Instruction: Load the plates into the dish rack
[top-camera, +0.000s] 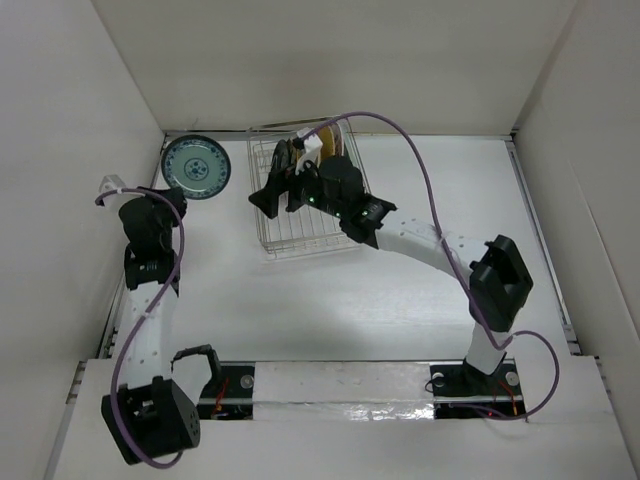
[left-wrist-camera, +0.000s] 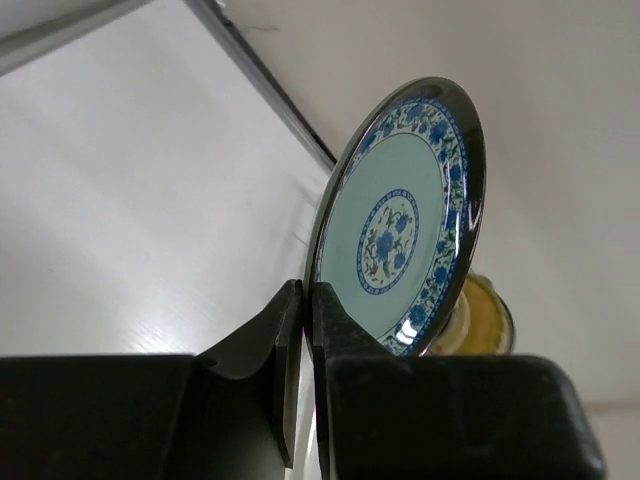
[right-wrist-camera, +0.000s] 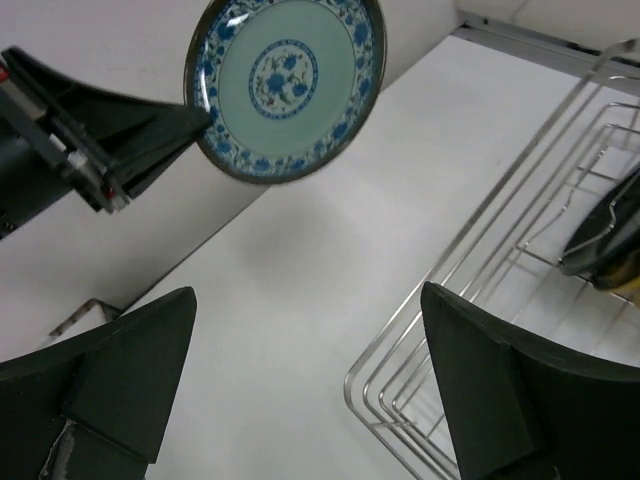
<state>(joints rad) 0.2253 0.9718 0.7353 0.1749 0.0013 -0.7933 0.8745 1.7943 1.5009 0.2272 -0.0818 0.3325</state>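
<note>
a white table (top-camera: 330, 300) sits boxed in by plain white walls (top-camera: 340, 60) at the back and on both sides; a metal rail runs where the table meets the wall; the arm bases are bolted to a pale strip (top-camera: 340, 382) at the near edge, with purple cables (top-camera: 420, 170) looping over the arms; the left gripper (left-wrist-camera: 308, 300) is clamped on the rim of the blue-patterned plate (left-wrist-camera: 400, 225), holding it at a slant above the table's far left corner, close to the wall and well apart from the dish rack (top-camera: 300, 235); the rack stands at the back middle of the table; a few plates (top-camera: 322, 142) stand at its far end, among them a dark one (right-wrist-camera: 605, 235); the right gripper (right-wrist-camera: 305, 380) hangs over the rack's left edge, jaws spread wide and holding nothing.
</note>
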